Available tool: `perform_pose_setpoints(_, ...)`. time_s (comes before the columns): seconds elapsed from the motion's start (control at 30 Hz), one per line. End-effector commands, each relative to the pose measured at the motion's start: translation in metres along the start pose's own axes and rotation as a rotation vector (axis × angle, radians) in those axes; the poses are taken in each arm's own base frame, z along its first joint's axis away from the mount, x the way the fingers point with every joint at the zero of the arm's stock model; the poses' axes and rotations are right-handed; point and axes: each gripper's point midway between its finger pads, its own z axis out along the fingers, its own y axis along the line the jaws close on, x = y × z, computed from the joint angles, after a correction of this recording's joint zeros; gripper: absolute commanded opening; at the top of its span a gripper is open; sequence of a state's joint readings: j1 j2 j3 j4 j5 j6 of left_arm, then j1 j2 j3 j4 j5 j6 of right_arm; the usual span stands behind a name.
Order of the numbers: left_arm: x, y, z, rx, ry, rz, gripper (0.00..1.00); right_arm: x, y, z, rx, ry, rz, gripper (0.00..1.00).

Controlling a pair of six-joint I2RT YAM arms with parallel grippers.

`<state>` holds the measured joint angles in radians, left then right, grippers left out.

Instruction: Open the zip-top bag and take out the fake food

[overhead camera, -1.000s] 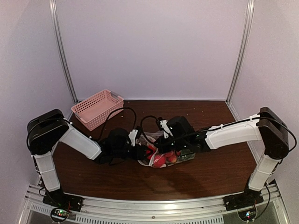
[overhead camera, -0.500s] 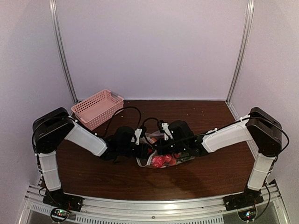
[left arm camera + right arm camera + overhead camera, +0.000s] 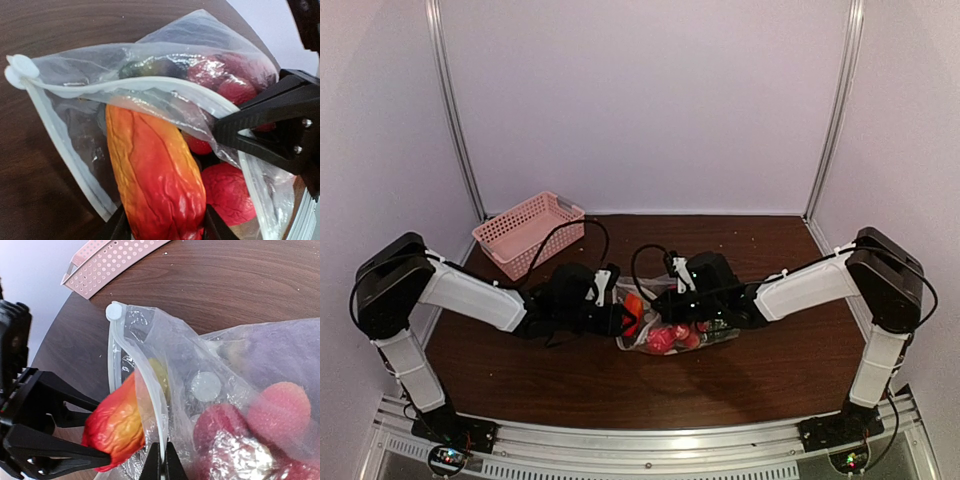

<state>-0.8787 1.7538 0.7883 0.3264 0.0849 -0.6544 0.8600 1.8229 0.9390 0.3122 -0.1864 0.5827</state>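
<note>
The left gripper [image 3: 165,227] was clamped on 1 wrinkled red-orange plastic toy fruit [image 3: 155,170], half out of the clear polka-dot zip-top plastic bag [image 3: 200,35] at the middle of the dark wooden table [image 3: 770,370]. The right gripper [image 3: 160,462] pinched the bag's white zip strip [image 3: 150,85]. The fruit wanted drawing straight back through the mouth while the right held the lip firm. Inside lay at least 3 bumpy red balls [image 3: 280,400] and 1 dark piece [image 3: 150,65].

The basket [image 3: 528,232] lies behind-left of the zip-top bag [image 3: 200,355] holding fake food [image 3: 277,405].
</note>
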Motion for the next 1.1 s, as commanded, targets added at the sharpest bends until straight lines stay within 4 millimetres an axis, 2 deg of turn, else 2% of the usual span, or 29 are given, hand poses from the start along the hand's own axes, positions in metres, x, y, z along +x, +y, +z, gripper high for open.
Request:
perform_pose_setpoints(0.0, -0.01, 0.0, -0.02, -0.031, -0.013, 0.043, 0.25, -0.003, -0.01, -0.007, 0.012, -0.01, 0.006, 0.0)
perform_pose_setpoints(0.3, -0.025, 0.0, -0.059, -0.064, -0.037, 0.08, 0.24, -0.01, -0.011, -0.008, -0.011, -0.011, 0.012, 0.0)
perform_pose_setpoints(0.43, -0.051, 0.0, -0.086, -0.056, -0.128, 0.059, 0.25, -0.015, -0.007, -0.011, -0.018, -0.017, -0.001, 0.0)
perform_pose_setpoints(0.6, -0.096, -0.001, -0.12, -0.041, -0.266, 0.035, 0.25, -0.022, -0.003, -0.017, -0.029, -0.023, -0.019, 0.0)
perform_pose_setpoints(0.83, -0.179, 0.024, -0.161, -0.182, -0.473, 0.019, 0.28, -0.028, 0.005, -0.026, -0.051, -0.029, -0.043, 0.0)
perform_pose_setpoints(0.93, -0.211, 0.044, -0.164, -0.2, -0.474, -0.018, 0.25, -0.031, 0.008, -0.029, -0.053, -0.034, -0.051, 0.0)
perform_pose_setpoints(1.07, -0.239, 0.079, -0.155, -0.196, -0.437, -0.086, 0.22, -0.035, 0.011, -0.034, -0.06, -0.042, -0.057, 0.0)
